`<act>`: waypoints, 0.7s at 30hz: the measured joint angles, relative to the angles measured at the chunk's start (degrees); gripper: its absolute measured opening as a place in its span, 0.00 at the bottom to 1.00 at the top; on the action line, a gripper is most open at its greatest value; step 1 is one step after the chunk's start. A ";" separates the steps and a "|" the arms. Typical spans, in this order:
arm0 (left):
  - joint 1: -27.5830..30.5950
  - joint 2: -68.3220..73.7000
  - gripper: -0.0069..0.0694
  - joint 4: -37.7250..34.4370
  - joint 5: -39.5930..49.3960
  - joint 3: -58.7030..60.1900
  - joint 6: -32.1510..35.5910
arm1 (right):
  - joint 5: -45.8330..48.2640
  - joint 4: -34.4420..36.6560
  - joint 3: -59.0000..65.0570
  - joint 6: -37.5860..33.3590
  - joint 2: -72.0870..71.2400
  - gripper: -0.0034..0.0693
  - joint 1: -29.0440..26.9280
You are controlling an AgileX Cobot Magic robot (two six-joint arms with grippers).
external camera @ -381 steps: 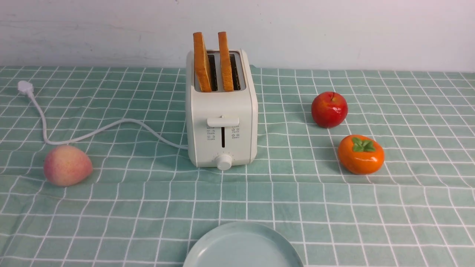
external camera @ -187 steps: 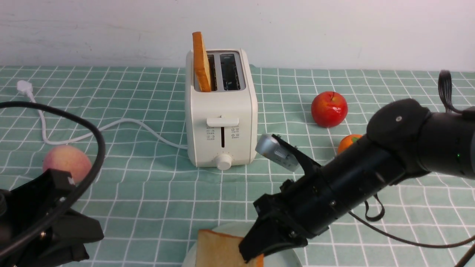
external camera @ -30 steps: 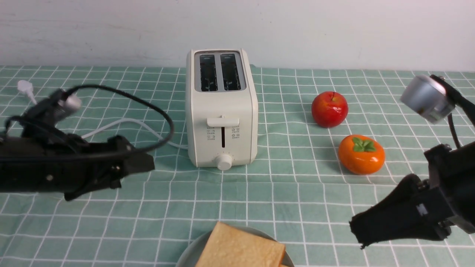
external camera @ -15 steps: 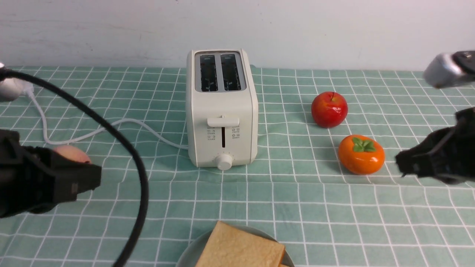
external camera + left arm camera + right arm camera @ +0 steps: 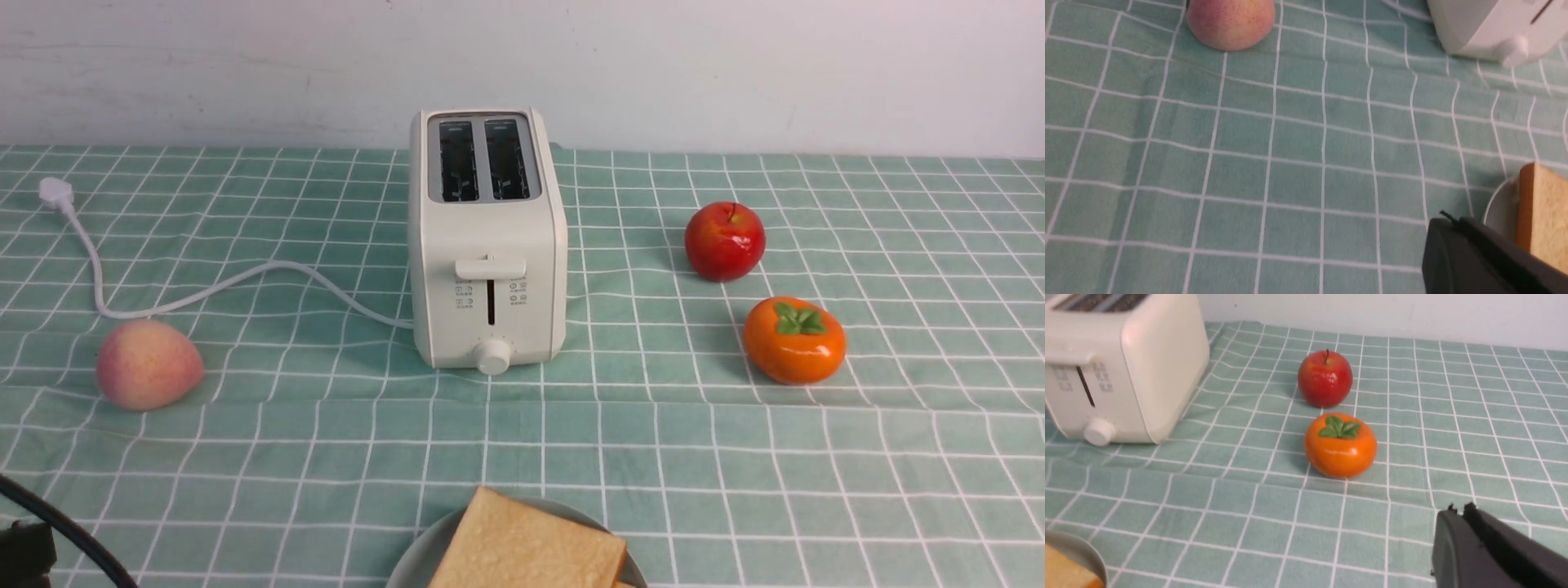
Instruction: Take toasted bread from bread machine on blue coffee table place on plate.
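1. In the front view, a cream-white, round-cornered two-slot toaster [image 5: 487, 245] stands upright at the middle of a wide table [image 5: 694, 457] covered in mint-green cloth with a white grid; we count two slots, both dark and empty.
2. The toasted bread [image 5: 531, 547], square and pale tan with orange-brown crust, lies flat and face up on a round, smooth, pale blue-green plate [image 5: 416, 563] at the near edge; it sits straight in front of the toaster and well apart from it.
3. We count one slice plainly; a sliver of orange crust under its right corner is, we judge, a second.
4. The left gripper [image 5: 1451, 220] has its black jaws pressed together on nothing; the toast and the plate rim lie well below and to the right of its tips, and we see no contact.
5. The right gripper [image 5: 1459, 509] is likewise closed and empty; the plate shows only at the lower left corner of its wrist view, well apart, so the left arm is nearer.
6. The slice is square, so it has no long axis; its edges sit skewed to the grid, with one corner towards the toaster.
7. We judge that nothing remains to lift; the job looks finished.
8. Elsewhere we count one glossy red apple [image 5: 724, 241] and one orange persimmon [image 5: 793, 340] with a green leaf cap, both right of the toaster; one pink-yellow peach [image 5: 148, 363] lies to the left; one white cord [image 5: 245, 282] ends in one plug [image 5: 55, 193]; one black cable [image 5: 65, 531] crosses the near left corner.
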 joint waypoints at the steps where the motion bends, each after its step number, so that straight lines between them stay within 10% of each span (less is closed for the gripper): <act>1: 0.00 -0.81 0.07 0.50 -3.96 0.59 -1.36 | -2.63 -3.07 4.16 0.77 -2.49 0.08 0.00; 21: 0.00 -1.08 0.07 1.06 -10.29 0.70 -2.02 | -8.78 -7.54 10.82 1.16 -7.14 0.11 0.00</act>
